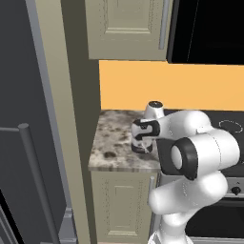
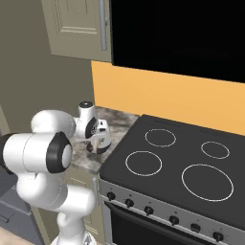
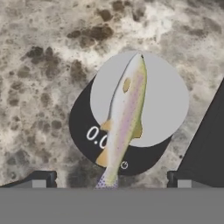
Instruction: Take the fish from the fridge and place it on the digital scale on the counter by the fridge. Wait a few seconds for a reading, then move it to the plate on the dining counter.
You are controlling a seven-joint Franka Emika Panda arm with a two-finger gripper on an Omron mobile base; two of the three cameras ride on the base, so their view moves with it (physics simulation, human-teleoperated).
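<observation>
The tall dark grey fridge [image 1: 19, 119] with its long cylindrical bar handle fills the 9 o'clock side of the left base view. The black glass stove top [image 2: 177, 162] with four white ringed burners spreads toward 4 o'clock in the right base view, touching the counter's edge. Between fridge and stove sits the short slab of speckled grey-brown granite counter [image 1: 112, 143] over a beige panelled cabinet [image 1: 121, 200], with an orange wall panel [image 1: 167, 86] behind it at 12 o'clock.

The white arm bends over this counter, its two-finger gripper [image 1: 141, 147] pointing down just above the granite. In the hand view the small round dark grey digital scale [image 3: 162, 100] with a lighter flat top lies on the granite at centre, its display toward 7 o'clock. The slender silvery-tan fish [image 3: 124, 118] lies across the scale's top, head toward 12 o'clock, tail running off the rim toward 6 o'clock. The gripper's fingers [image 3: 41, 180] stand spread wide at 8 and 4 o'clock, apart from the fish and holding nothing.
</observation>
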